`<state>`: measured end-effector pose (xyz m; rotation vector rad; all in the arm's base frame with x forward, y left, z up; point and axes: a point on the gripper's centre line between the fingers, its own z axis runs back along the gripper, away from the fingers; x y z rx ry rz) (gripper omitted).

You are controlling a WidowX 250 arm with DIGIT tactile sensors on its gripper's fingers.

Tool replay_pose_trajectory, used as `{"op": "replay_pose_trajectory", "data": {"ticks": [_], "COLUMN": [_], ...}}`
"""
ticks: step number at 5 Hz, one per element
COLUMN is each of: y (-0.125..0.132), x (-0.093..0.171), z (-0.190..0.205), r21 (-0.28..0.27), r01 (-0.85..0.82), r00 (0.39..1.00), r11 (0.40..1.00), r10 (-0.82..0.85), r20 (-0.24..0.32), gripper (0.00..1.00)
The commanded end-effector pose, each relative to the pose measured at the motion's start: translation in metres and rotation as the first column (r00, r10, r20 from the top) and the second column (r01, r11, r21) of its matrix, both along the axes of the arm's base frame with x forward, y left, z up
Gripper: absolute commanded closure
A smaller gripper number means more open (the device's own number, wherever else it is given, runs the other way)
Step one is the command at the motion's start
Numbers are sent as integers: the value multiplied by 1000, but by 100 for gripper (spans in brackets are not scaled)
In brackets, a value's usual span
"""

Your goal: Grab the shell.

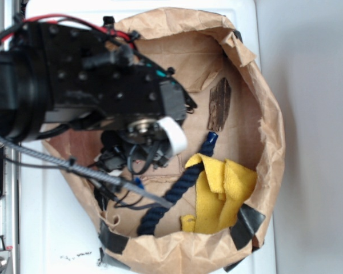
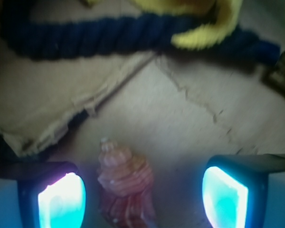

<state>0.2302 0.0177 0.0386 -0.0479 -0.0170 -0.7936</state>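
shell (image 2: 126, 183) lying on bag floor btwn our pads, nearer left one | gripper (image 2: 142, 192) hanging wide open, not touching it yet | we're straddling it bc closing should pinch its ribbed sides | rope (image 2: 118, 35) & yellow cloth (image 2: 199, 23) lying overlapped

This looks like a robotics lab or test bench, not a home. A plain white tabletop (image 1: 46, 228) carries a brown paper bag (image 1: 268, 131) rolled down into a shallow bin, its rim patched with black tape (image 1: 246, 224). Over the bag's left side hangs a black robot arm (image 1: 74, 80) trailing exposed red wires (image 1: 57, 20). Left of the bag stands a bolted metal rail (image 1: 0, 251).
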Motion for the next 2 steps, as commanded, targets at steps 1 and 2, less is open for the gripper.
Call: {"op": "replay_pose_trajectory", "data": {"ticks": [1,2], "y": [-7,-11], "x": [-4,-4], "z": [-15,-29], "r21": [48,60], "r01": [2,-20], "r00": [1000,999], "r11": [999,998], "r10": [-4,17], "r20": [26,39], "gripper": [0,0]}}
